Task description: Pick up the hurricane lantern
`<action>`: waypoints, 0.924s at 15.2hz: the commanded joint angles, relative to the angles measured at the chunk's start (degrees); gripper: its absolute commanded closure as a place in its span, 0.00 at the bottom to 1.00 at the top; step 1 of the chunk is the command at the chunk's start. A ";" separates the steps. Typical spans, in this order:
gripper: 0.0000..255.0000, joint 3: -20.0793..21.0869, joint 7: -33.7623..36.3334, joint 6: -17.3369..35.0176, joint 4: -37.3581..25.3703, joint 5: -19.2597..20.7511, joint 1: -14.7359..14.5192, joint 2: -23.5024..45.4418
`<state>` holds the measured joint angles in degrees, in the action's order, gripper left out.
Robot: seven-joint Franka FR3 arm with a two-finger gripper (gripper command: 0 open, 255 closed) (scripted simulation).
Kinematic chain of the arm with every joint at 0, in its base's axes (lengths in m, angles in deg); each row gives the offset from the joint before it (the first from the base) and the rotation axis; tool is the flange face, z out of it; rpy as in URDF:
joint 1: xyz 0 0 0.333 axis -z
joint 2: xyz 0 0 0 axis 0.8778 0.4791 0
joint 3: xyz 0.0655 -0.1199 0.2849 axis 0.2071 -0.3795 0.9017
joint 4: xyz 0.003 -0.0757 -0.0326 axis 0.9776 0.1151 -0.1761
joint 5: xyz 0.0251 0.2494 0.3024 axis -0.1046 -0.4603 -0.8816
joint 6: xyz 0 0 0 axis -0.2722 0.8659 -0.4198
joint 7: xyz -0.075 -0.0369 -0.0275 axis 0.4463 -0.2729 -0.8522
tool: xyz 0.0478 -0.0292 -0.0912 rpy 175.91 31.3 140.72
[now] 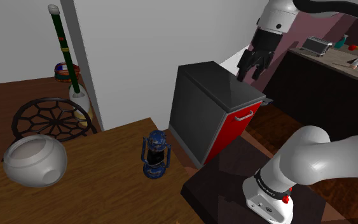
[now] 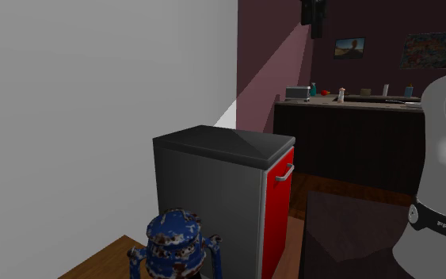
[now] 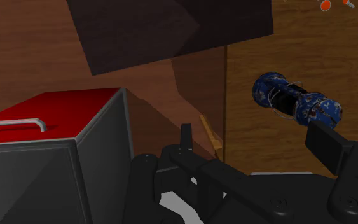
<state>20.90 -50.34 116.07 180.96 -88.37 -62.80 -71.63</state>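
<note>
Presently the gripper (image 1: 254, 65) hangs high in the upper right of the shoulder view, above the far corner of a dark grey cabinet (image 1: 217, 86) and well apart from the table. Its jaws stand apart with nothing between them; in the wrist view the two black fingers (image 3: 327, 143) are separated and clasp nothing.

The hurricane lantern (image 1: 154, 154) stands upright at lower centre of the shoulder view, on a wooden table (image 1: 107, 194) and near the table's edge on the cabinet's side. It is blue with white and rust-coloured mottling, and has a thin wire frame around its body. In the second exterior view it sits at the bottom left of centre, in front of the cabinet. In the wrist view it lies on the wood surface, clear of both fingers.

The cabinet has a red front with a grey bar handle (image 1: 243, 116). A round white vessel (image 1: 34, 160) rests on the table at the lower left of the shoulder view, well apart from the lantern. Behind it leans a dark circular wire piece (image 1: 50, 121), possibly a rack; its kind cannot be settled from this angle. The white arm (image 1: 327, 156) rises from the dark stand (image 1: 215, 184) at lower right.
</note>
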 commanded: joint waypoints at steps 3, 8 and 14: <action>0.00 0.89 -1.06 3.88 1.76 -0.48 -1.19 1.59; 0.00 3.20 -3.69 13.54 5.00 -1.61 -4.19 6.66; 0.00 6.16 -6.74 24.84 6.73 -2.70 -7.64 14.56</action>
<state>26.45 -56.61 138.40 187.67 -90.85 -69.82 -59.14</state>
